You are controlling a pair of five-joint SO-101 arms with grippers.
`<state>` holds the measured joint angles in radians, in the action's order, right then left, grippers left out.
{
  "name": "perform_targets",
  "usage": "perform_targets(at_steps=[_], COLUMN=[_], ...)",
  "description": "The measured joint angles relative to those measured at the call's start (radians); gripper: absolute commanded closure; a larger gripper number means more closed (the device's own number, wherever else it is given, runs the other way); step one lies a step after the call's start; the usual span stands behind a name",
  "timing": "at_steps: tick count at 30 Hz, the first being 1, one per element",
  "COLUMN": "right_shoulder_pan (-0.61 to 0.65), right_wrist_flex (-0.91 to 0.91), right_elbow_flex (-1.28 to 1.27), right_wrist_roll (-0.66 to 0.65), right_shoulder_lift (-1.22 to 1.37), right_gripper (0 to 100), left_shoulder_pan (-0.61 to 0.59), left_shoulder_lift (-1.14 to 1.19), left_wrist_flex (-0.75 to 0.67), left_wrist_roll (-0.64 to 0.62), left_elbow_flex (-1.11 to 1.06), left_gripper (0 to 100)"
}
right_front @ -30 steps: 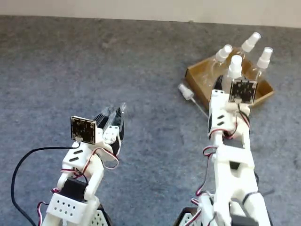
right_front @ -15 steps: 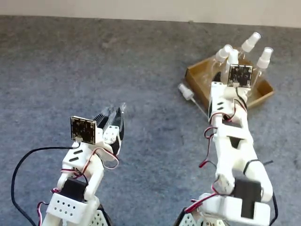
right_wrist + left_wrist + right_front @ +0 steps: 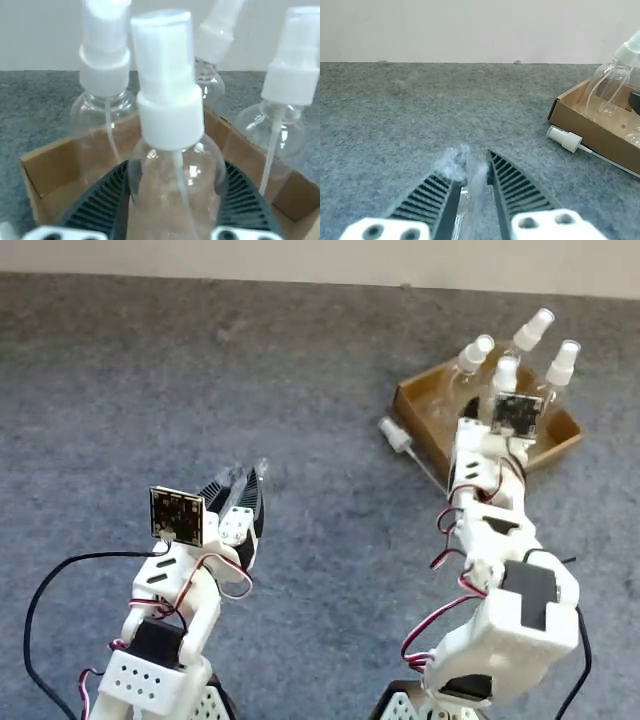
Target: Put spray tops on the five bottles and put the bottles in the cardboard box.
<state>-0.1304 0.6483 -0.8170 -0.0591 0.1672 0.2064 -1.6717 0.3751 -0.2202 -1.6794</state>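
Grey felt worktop (image 3: 330, 360) carries the cardboard box (image 3: 418, 408). My right arm is stretched out over it, jaws closed round the belly of a capped bottle (image 3: 172, 175) among three other bottles (image 3: 102, 115). Thin clear plastic will likely be light, slick and squashable, so I'd grip low and gently. My left arm, bent back, has its jaws pinched on something thin and clear. A loose spray top (image 3: 396, 434) lies beside the box.

I read the left arm (image 3: 175, 580) folded low, left gripper (image 3: 470, 162) pointing forward, jaws pinched on something thin and clear. Right arm (image 3: 495, 540) stretched far forward, wrist pitched down, right gripper (image 3: 175, 172) jaws pressed against both sides of a capped bottle (image 3: 172, 145)
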Motion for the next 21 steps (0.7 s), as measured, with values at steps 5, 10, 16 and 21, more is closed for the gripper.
perform_targets(at_steps=[5, 10, 16, 21], right_shoulder_pan=[-0.043, -0.038, -0.04, -0.04], right_wrist_flex=[0.002, 0.003, 0.003, 0.003], right_elbow_flex=[0.06, 0.094, 0.117, 0.117], right_wrist_roll=[0.187, 0.19, 0.19, 0.19], right_shoulder_lift=[0.048, 0.083, 0.12, 0.121], right_gripper=[84.2, 84.2, 84.2, 84.2], left_shoulder_pan=[0.0, 0.0, 0.0, 0.0], left_shoulder_lift=[0.0, 0.0, 0.0, 0.0], left_wrist_flex=[0.0, 0.0, 0.0, 0.0], left_wrist_roll=[0.0, 0.0, 0.0, 0.0], left_elbow_flex=[0.0, 0.0, 0.0, 0.0], left_gripper=[96, 96, 96, 96])
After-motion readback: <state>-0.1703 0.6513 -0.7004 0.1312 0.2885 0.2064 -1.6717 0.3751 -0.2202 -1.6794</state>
